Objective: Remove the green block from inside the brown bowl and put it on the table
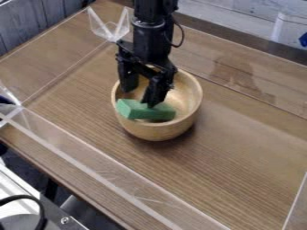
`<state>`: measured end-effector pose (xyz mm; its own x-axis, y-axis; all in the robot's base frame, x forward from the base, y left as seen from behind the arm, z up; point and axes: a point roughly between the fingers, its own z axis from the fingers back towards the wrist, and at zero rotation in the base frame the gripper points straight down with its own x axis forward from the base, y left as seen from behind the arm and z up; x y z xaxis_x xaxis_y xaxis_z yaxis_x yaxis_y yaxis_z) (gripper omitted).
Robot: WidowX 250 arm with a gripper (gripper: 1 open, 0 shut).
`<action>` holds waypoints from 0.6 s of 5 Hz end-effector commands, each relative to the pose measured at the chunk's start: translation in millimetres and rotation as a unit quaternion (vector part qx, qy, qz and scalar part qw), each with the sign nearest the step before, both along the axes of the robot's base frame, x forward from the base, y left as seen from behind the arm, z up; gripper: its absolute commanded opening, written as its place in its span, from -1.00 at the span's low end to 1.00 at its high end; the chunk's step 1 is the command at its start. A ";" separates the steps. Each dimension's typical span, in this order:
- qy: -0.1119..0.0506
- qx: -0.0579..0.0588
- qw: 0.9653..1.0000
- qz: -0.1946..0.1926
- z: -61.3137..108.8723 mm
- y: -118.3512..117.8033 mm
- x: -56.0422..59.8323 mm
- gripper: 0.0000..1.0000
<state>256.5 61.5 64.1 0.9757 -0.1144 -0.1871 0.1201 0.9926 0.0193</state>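
Hand (139, 86) spread wide, pointing down into brown bowl (186, 115); fingers on far side of green block (146, 110).

The table (228, 117) is a brown wood-grain top with darker streaks running along its length. Clear acrylic walls (72, 148) edge it, one along the near side and another along the left, meeting at the near-left corner. The brown bowl (156, 121) stands directly on the wood, a little left of the middle and well apart from every wall. A pale sheen lies on the surface to the right of the bowl, perhaps a reflection, though the view is too soft to tell.
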 end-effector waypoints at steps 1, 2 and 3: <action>-0.012 0.009 1.000 -0.007 2.3 3.8 8.9 1.00; -0.006 0.011 1.000 -0.007 -4.2 5.0 10.5 1.00; -0.005 0.012 1.000 -0.007 -8.1 5.4 11.7 1.00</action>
